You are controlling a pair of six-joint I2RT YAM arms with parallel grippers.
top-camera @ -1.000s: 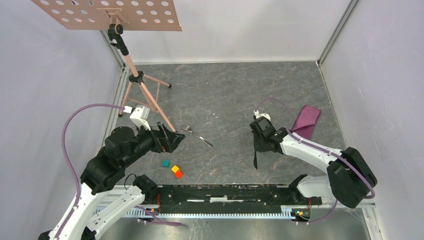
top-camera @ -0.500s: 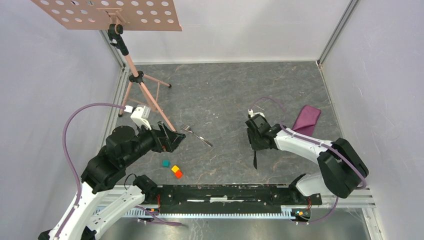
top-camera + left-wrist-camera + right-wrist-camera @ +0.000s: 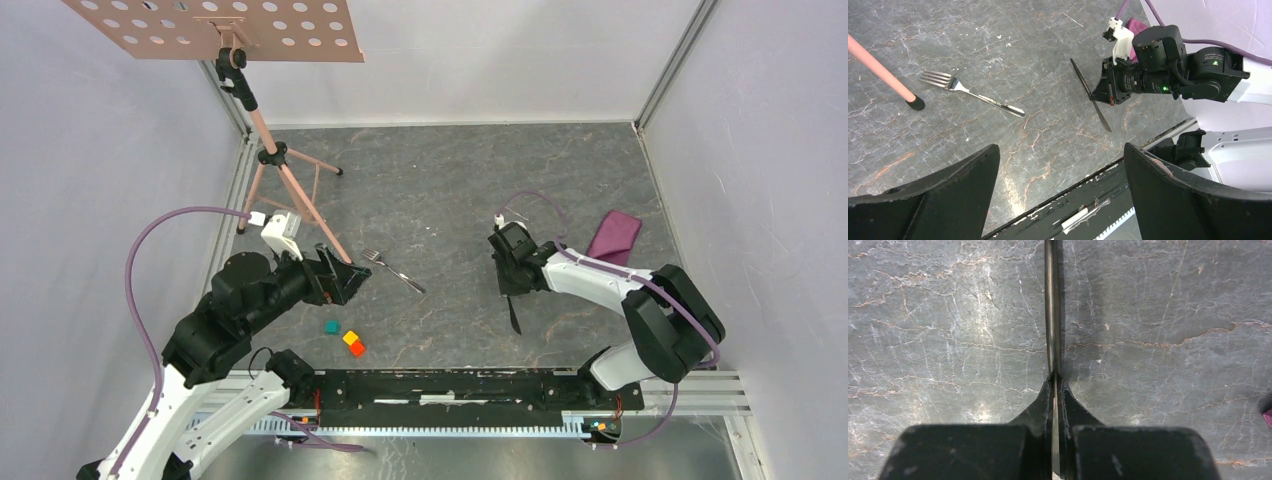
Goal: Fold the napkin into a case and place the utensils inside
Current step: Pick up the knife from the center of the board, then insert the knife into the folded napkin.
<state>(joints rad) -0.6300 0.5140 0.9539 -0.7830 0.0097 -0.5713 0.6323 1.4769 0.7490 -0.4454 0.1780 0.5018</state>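
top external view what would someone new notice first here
The eye goes first to the right gripper, shut on a slim dark knife right of centre. Next is the plum-purple napkin lying off to the far right. Then the fork, alone near the middle, just ahead of the wide-open left gripper.

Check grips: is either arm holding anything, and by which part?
Right gripper is shut on the knife, pinched edge-on around mid-length, with both ends sticking out. Left gripper is open and holds nothing.
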